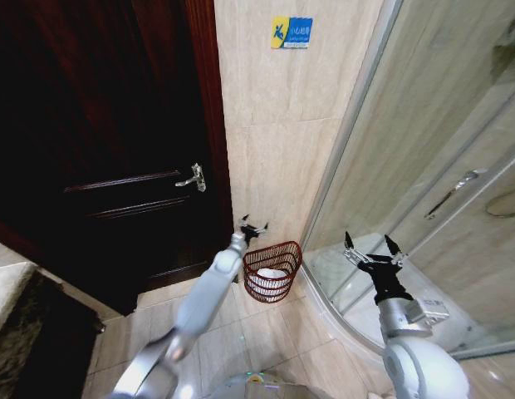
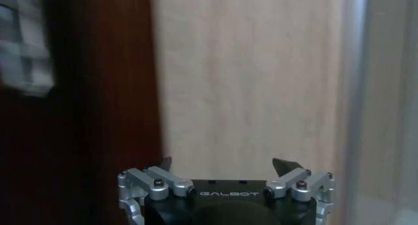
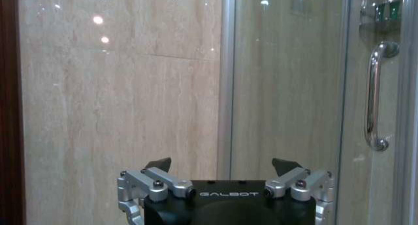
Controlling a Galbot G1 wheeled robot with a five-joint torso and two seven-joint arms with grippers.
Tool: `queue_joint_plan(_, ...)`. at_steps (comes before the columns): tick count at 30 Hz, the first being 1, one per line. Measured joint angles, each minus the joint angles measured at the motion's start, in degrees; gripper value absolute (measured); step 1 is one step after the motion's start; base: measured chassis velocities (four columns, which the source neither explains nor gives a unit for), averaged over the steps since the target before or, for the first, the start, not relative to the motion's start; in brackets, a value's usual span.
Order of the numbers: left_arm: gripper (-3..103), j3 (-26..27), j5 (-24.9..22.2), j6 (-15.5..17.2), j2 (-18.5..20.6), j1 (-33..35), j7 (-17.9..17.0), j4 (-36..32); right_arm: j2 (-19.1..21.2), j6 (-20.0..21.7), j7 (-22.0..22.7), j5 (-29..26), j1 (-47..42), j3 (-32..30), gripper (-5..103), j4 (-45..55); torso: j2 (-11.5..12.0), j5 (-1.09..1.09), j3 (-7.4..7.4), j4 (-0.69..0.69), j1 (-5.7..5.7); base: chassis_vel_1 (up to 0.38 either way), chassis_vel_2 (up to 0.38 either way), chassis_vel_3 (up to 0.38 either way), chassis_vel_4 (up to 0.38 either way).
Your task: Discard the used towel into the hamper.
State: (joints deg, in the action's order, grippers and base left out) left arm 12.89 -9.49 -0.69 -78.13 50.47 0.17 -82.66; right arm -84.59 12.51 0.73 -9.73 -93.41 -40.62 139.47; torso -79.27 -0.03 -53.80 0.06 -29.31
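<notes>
your head view shows the hamper (image 1: 272, 272), one round reddish-brown openwork basket on the tiled floor (image 1: 241, 332) against the beige stone wall (image 1: 274, 158), between the dark wood door (image 1: 100, 150) and the glass shower enclosure (image 1: 424, 166). a white towel (image 1: 272, 273) lies inside it. your left gripper (image 1: 252, 227) is moving fast, well above the hamper, jaws spread wide. your right gripper (image 1: 375, 248) hangs beside the glass, jaws wide too. the right wrist view shows one chrome handle (image 3: 374, 98).

Towel (image 1: 272, 273) in hamper (image 1: 272, 287), by wall (image 1: 278, 166)
</notes>
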Motion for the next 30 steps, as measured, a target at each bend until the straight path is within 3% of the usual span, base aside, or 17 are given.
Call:
queue_joint_plan(4, 100, 2.6, -0.7, 0.0, 1.8, 3.7, -2.1, -4.7, -0.1, -0.4, -0.3, 0.0, -0.1, 0.0, 100, -0.4, 0.0, 0.02, 0.00, -0.01, 0.01, 0.000, 0.000, 0.000, 0.000)
queue_joint_plan(7, 100, 7.7, -2.0, 0.0, 3.0, 8.5, -4.3, -10.5, 0.0, -0.7, -0.6, 0.0, 0.1, 0.0, 100, -1.3, 0.0, 0.03, 0.00, -0.01, 0.00, 0.000, 0.000, 0.000, 0.000)
queue_joint_plan(20, 100, 26.3, -6.9, 1.1, 3.4, 25.2, -5.5, -28.7, 0.9, -1.1, -2.1, -0.5, -0.5, -0.3, 100, -2.3, 0.0, 0.02, 0.00, -0.01, 0.00, 0.000, 0.000, 0.000, 0.000)
queue_joint_plan(30, 100, 30.8, -9.4, -3.1, 1.0, 34.9, -5.4, -34.4, 1.2, -1.9, -2.5, -0.6, -1.5, -0.3, 100, -2.2, 0.0, 0.02, 0.00, -0.01, 0.00, 0.000, 0.000, 0.000, 0.000)
